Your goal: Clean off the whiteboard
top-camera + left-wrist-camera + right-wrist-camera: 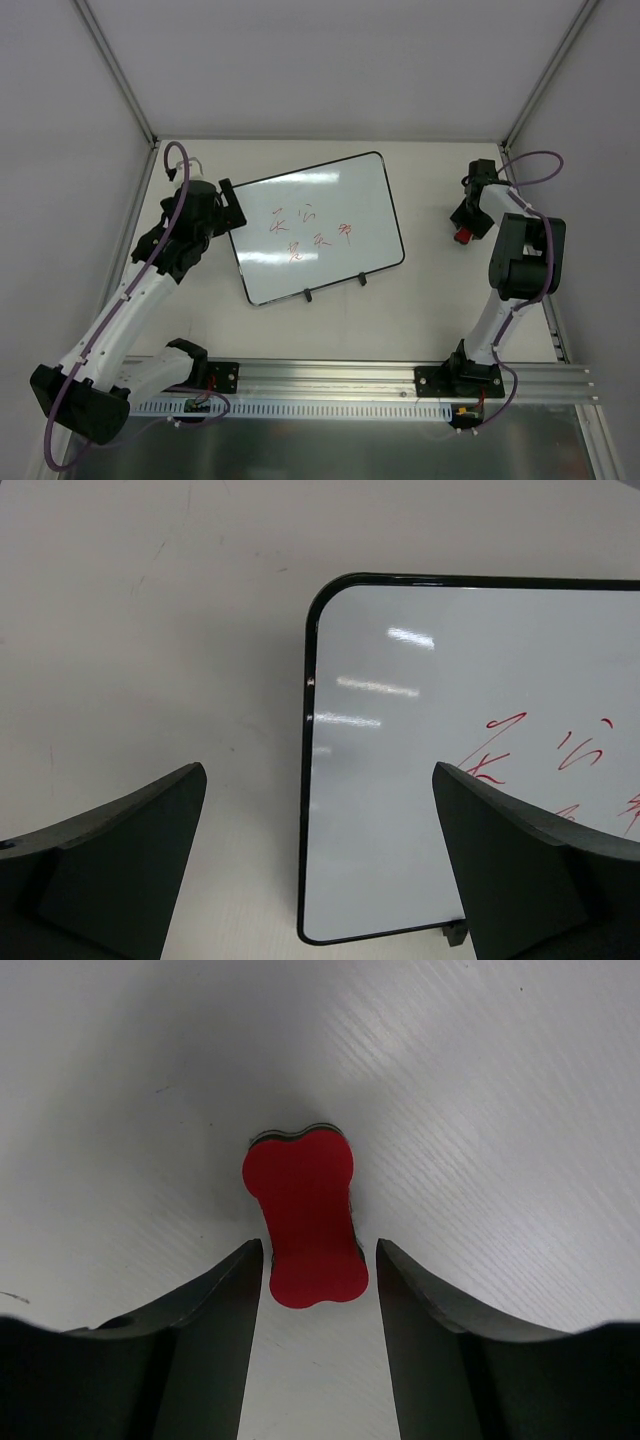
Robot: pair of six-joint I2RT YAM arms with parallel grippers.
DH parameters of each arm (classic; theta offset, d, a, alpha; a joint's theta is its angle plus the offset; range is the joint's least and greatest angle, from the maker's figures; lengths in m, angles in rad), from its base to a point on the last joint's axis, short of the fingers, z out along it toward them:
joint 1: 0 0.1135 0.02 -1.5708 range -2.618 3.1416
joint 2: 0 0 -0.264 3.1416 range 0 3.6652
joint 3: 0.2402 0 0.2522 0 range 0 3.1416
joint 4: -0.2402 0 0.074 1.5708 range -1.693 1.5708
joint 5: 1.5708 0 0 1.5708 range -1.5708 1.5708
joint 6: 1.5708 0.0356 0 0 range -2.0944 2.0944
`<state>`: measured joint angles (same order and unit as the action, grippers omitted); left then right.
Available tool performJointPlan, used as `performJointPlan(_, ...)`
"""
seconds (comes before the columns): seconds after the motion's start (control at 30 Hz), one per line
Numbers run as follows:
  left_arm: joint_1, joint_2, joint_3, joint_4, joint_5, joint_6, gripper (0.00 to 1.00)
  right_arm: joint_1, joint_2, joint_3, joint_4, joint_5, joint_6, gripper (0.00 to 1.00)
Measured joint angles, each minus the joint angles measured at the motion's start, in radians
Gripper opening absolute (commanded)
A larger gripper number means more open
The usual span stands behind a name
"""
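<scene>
My right gripper (320,1248) straddled the red eraser (303,1210), jaws narrow, contact unclear. Best to pinch it square across the waist. My left gripper (320,772) gaped wide over the whiteboard (300,200), propped up on the table (430,300), scribbles unerased.

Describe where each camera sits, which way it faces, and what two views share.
Top external: above and behind the robot, looking down on the left arm, right arm, glossy white black-rimmed whiteboard with red scribbles, and small red bone-shaped block.
Left wrist: on the left arm, facing down at the whiteboard's corner; the open left pincer frames it.
Right wrist: on the right arm, facing down at the red block; the right pincer straddles it.
Shared: top and left wrist both show the whiteboard.
</scene>
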<state>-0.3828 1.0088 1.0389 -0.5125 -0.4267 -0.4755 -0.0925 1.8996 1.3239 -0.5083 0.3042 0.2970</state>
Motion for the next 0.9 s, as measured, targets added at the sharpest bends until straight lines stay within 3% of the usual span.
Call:
performJointPlan(0.13, 0.019, -0.002, -0.028, -0.002, 0.005, 0.002, 0.99, -0.009, 0.016, 0.002, -0.002, -0.007, 0.006, 0.47)
performJointPlan(0.27, 0.026, -0.002, -0.045, -0.002, 0.002, 0.005, 0.99, -0.012, 0.030, 0.014, -0.005, -0.012, 0.004, 0.35)
performJointPlan(0.4, 0.037, -0.002, -0.059, -0.001, 0.003, 0.006, 0.99, -0.013, 0.032, 0.026, -0.004, -0.019, -0.004, 0.12)
performJointPlan(0.53, 0.069, 0.002, -0.083, 0.010, 0.040, 0.011, 0.99, -0.009, 0.032, 0.028, -0.005, -0.022, -0.023, 0.01)
performJointPlan(0.7, 0.122, 0.007, -0.127, 0.060, 0.150, 0.033, 0.99, 0.039, -0.034, -0.005, -0.006, -0.010, -0.080, 0.00)
performJointPlan(0.9, 0.183, 0.031, -0.159, 0.153, 0.298, 0.070, 0.92, 0.284, -0.286, -0.074, 0.011, 0.026, -0.170, 0.00)
